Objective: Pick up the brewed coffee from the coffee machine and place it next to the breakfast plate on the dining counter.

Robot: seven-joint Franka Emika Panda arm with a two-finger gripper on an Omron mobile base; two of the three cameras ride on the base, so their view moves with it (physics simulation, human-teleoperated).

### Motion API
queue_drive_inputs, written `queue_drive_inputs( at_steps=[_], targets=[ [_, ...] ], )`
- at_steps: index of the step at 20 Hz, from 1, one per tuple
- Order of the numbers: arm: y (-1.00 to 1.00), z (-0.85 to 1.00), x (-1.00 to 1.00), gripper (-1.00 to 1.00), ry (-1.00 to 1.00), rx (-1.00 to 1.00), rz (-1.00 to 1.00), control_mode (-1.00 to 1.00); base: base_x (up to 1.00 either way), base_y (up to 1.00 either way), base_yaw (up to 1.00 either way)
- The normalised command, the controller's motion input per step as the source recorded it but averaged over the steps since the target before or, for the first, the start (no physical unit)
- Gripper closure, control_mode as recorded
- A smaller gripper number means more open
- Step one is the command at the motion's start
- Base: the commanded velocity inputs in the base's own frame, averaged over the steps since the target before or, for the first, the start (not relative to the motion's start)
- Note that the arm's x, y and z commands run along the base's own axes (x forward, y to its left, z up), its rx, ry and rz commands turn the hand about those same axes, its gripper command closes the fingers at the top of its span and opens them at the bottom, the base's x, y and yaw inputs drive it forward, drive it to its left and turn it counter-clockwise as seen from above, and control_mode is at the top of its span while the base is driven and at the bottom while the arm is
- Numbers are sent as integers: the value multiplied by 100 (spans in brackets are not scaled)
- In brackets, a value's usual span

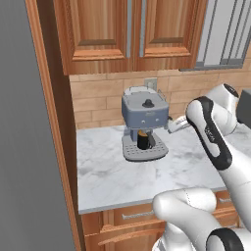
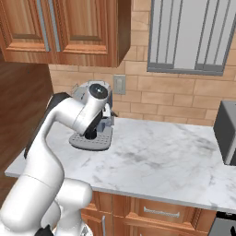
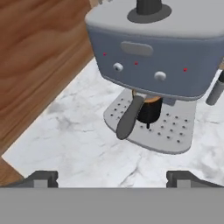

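- Nearest in the left base view is the arm [image 1: 215,142], rising from the lower right over the marble counter [image 1: 112,176]. Beyond it, the coffee machine [image 1: 143,113] stands at the counter's back edge against the brick wall, and the mug [image 1: 143,140] sits on its drip tray [image 1: 145,151] under the spout.
- Right base view: the arm [image 2: 69,120] bends across the machine [image 2: 94,94], near the counter's [image 2: 152,161] left back corner; the mug is mostly hidden behind the arm.
- Hand view: two fingertips [image 3: 43,178] stand wide apart, jaws released, holding nothing. The gripper [image 3: 112,178] hangs over bare counter [image 3: 74,144], short of the tray [image 3: 175,135]. The mug [image 3: 148,111], coffee at its rim, sits beneath the machine [image 3: 157,61], behind the portafilter handle [image 3: 129,117].
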Motion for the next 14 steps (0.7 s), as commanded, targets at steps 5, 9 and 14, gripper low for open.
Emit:
queue_drive_inputs(
  at_steps=[5,9,14],
  targets=[
    [-27,-25,1,-100,-4,0,36,-100,0,0,0],
    [-7,-38,24,-100,-12,0,32,-100,0,0,0],
    [0,-40,33,-100,-17,0,27,-100,0,0,0]
  ],
)
